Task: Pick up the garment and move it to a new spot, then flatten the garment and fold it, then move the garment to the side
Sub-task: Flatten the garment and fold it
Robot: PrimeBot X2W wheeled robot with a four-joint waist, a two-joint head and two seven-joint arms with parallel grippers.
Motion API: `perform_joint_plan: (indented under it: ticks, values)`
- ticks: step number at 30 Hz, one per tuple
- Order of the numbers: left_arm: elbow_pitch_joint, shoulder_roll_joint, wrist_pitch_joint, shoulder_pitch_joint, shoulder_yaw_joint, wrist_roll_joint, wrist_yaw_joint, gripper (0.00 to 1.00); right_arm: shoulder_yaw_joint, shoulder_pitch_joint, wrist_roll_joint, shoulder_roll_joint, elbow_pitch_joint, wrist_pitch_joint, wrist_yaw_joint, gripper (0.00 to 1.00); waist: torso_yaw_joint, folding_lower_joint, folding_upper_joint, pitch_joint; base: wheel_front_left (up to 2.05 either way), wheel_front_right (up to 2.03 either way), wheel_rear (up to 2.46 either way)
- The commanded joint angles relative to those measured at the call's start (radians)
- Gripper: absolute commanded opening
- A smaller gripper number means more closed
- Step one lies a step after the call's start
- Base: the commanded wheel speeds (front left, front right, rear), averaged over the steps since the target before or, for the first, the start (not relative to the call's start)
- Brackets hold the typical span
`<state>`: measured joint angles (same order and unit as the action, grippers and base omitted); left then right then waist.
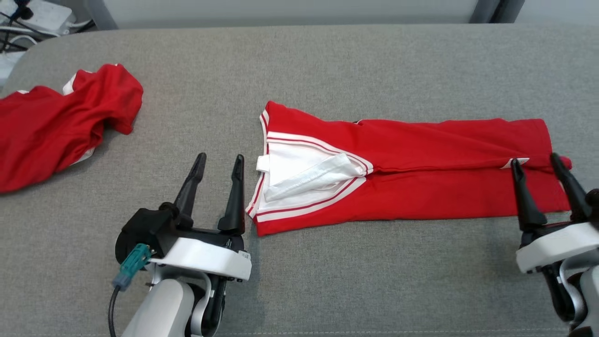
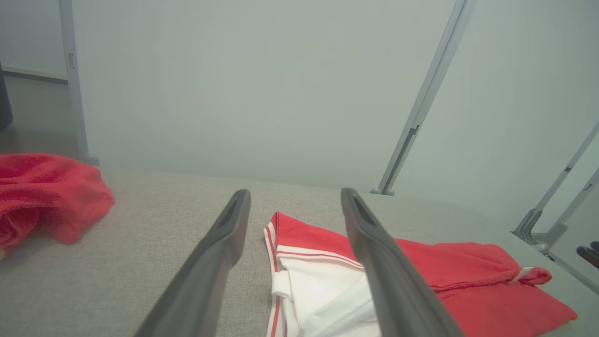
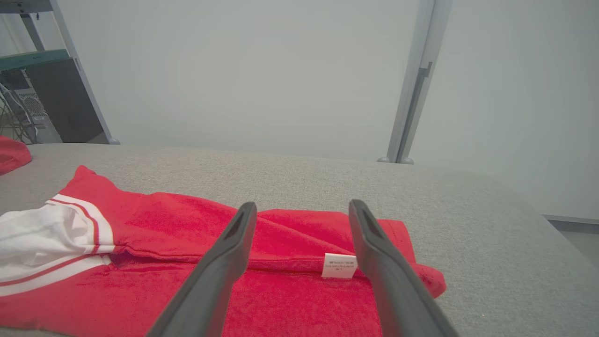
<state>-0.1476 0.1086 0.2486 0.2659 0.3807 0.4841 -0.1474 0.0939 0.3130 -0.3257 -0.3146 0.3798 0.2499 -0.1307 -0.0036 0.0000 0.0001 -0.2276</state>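
The folded garment (image 1: 421, 187) lies flat on the desk (image 1: 327, 70). Left gripper (image 1: 220, 158) and right gripper (image 1: 535, 160) stand wide open, empty, at its ends. Cloth appears soft, light, limp; pinch both ends together.

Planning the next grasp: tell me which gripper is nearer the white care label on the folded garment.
Right. The right gripper is over the garment at its hem end, the care label beside one finger. The left gripper sits off the opposite, collar end.

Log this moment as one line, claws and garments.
left claw: open, by collar end | right claw: open, over hem end | garment: folded lengthwise, flat | other garment: crumpled, far left
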Motion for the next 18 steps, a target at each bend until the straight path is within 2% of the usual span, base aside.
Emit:
perform_joint_plan:
  ticks: [1,10,18]
  values:
    - [0.057,0.002,0.013,-0.004,-0.06,-0.027,0.008,1.0,0.026,-0.029,0.009,-0.003,-0.038,0.012,0.0,1.0,-0.009,0.0,-0.0001,0.043,0.0,0.0,0.0]
    - [0.137,-0.044,0.013,-0.129,-0.181,-0.114,0.039,1.0,0.052,-0.104,-0.005,0.062,-0.097,0.012,0.0,1.0,-0.024,0.0,-0.0001,0.133,0.0,0.0,0.0]
    - [0.171,-0.056,0.013,-0.216,-0.221,-0.177,0.07,1.0,0.039,-0.187,-0.051,0.094,-0.158,0.012,0.0,1.0,-0.03,0.0,-0.0001,0.194,0.0,0.0,0.0]
